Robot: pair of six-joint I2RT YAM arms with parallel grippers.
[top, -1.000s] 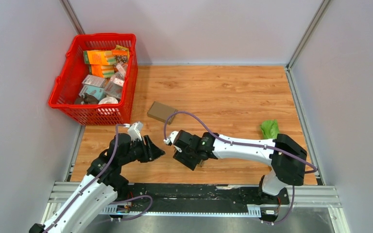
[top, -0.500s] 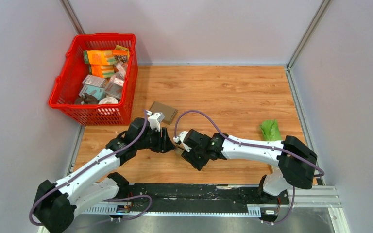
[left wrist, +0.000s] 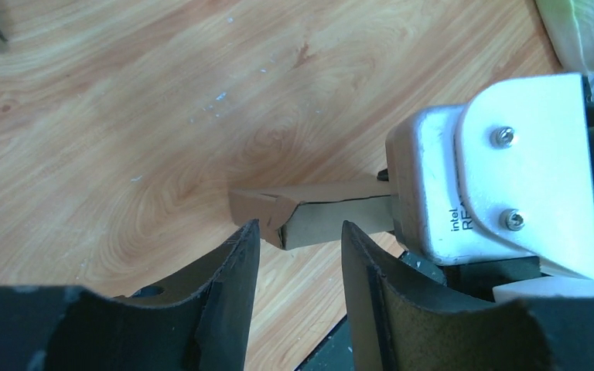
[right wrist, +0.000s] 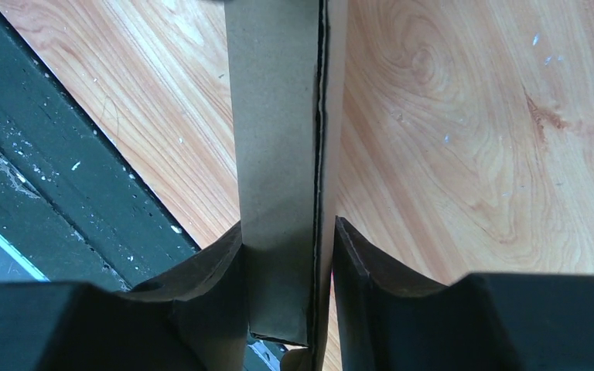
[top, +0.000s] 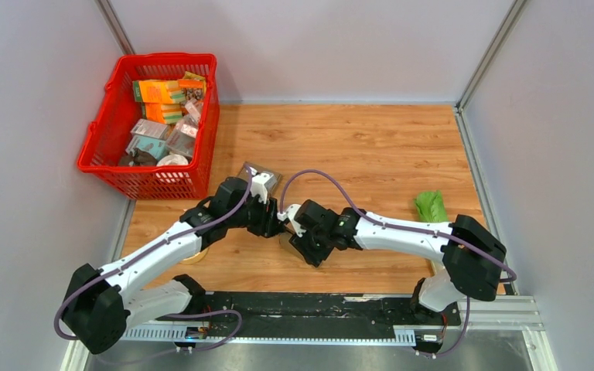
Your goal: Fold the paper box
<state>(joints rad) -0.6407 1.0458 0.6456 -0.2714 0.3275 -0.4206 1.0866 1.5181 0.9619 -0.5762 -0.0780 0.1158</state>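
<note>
Since a second ago, the left gripper (left wrist: 298, 232) had moved a little closer to the right gripper. It stood open, fingertips flanking the end of the flattened brown cardboard paper box (right wrist: 274, 116). The right gripper (right wrist: 288, 232) had narrowed and was clamping that box. Judged: two-handed folding about to start.

Count:
- two grippers
- one held box
- one second brown carton (top: 259, 176)
- one red plastic basket (top: 97, 151)
- one green crumpled item (top: 431, 205)

Brown paper box (right wrist: 274, 154), black fingers (right wrist: 387, 286), red basket (top: 162, 184), orange wood-grain table (top: 371, 147).
</note>
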